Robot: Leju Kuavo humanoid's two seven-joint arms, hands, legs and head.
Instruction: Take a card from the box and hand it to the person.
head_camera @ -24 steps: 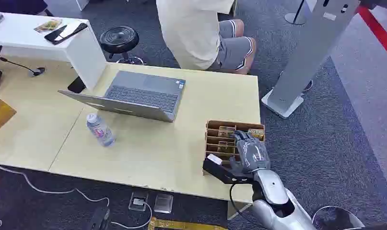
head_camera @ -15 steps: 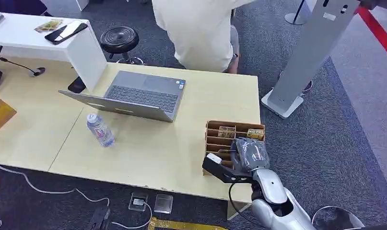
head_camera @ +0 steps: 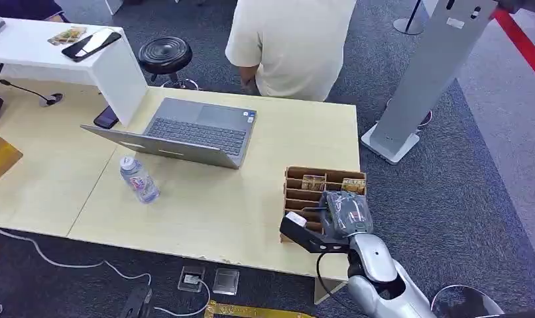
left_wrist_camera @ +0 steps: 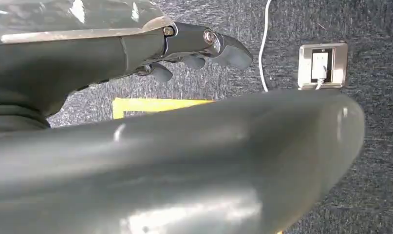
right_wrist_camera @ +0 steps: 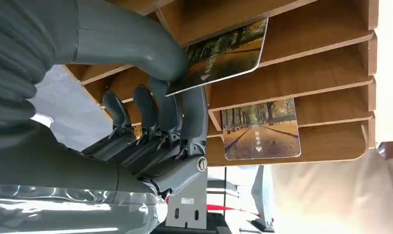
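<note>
Card point(right_wrist_camera: 223, 56) with a tree-lined path printed on it sits pinched between the thumb and fingers point(right_wrist_camera: 177, 109) of your right hand point(head_camera: 344, 213), partly inside a slot of the wooden box point(head_camera: 297, 192). At 12 o'clock from it, you see a second card point(right_wrist_camera: 261, 128) of the same picture lying in another slot. On the table point(head_camera: 205, 199), the box stands at 4 o'clock from the laptop point(head_camera: 185, 132). Your left hand point(left_wrist_camera: 194, 46) hangs above the carpet, fingers curled, holding nothing.
</note>
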